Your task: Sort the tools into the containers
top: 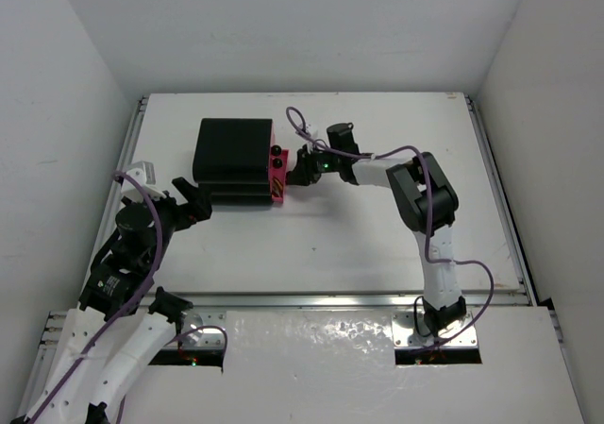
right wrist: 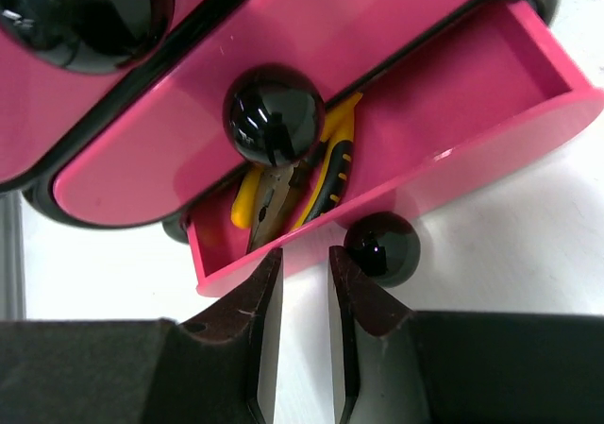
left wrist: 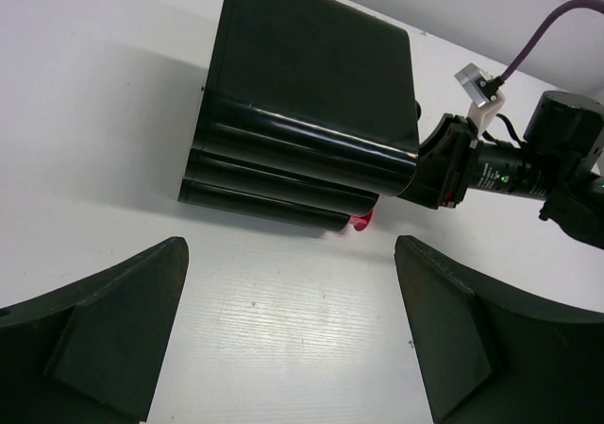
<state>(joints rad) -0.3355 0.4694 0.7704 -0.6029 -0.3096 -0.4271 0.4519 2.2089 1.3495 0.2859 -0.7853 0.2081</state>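
Well, your right arm (top: 429,207) reaches leftward over the worktop (top: 377,245), elbow raised. The right gripper (right wrist: 303,262) sits at the pink front of the chest (top: 234,150) — fingers a narrow slit apart, gripping nothing, just beside the knob (right wrist: 380,246) of the lowest drawer (right wrist: 491,127). That drawer stands out, with pliers (right wrist: 326,174) inside. Your left arm (top: 132,245) is folded near the chest's left side — left gripper (left wrist: 291,320) spread wide, empty.

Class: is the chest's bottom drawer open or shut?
Open: the bottom drawer juts out beyond the drawer above, yellow-handled pliers visible inside.
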